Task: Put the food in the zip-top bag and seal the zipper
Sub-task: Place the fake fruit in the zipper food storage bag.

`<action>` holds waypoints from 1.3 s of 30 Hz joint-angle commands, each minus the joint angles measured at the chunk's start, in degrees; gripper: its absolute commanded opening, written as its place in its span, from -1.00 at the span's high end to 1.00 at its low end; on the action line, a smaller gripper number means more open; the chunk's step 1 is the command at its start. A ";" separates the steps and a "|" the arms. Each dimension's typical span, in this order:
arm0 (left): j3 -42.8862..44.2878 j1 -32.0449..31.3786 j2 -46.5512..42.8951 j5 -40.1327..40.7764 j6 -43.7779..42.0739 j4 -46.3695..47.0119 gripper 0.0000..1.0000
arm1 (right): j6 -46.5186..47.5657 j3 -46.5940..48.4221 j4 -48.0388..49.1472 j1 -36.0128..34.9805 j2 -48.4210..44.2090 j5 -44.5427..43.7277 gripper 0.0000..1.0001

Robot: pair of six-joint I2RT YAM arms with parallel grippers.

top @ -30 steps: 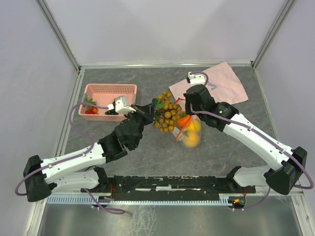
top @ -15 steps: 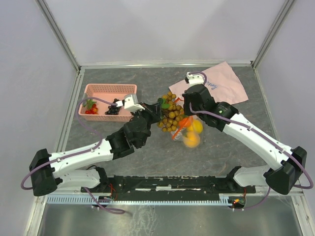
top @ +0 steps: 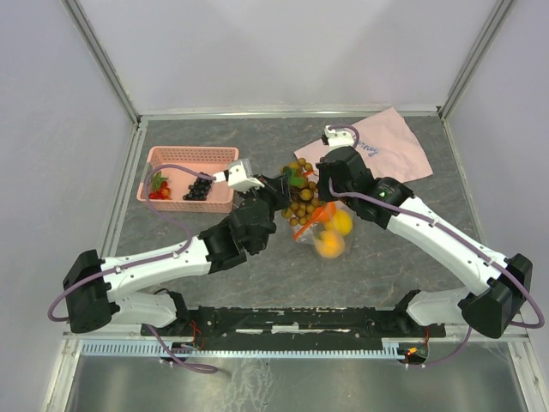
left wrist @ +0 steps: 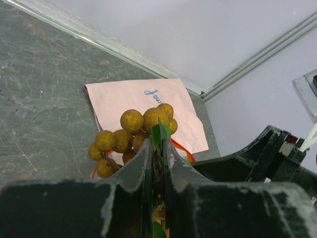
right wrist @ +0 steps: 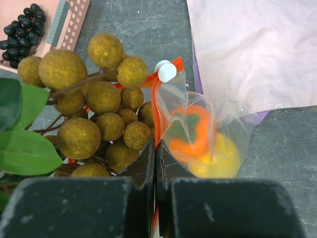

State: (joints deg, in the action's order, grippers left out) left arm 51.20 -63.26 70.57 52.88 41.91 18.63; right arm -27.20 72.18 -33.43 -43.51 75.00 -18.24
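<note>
One shift: we swing the berry cluster, pinched in the left gripper, right toward the bag; right gripper pinches the zipper. Insertion looks close.

The dark grey, stone-patterned tabletop carries a pink plastic basket near its left edge and, well apart towards the back right corner, a pink cloth with blue writing.

text: blue handwriting | on: pink cloth | legibility: partly hidden, partly readable
</note>
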 commanded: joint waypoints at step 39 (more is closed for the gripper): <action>-5.64 -11.62 0.20 -4.10 -14.76 15.90 0.95 | -1.16 -1.65 8.37 3.05 -1.35 -0.64 0.96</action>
State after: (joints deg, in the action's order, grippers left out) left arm 45.76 -74.39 71.90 52.07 29.87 30.52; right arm -28.25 71.48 -31.09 -40.99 76.47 -21.04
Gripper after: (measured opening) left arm 0.143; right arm 0.023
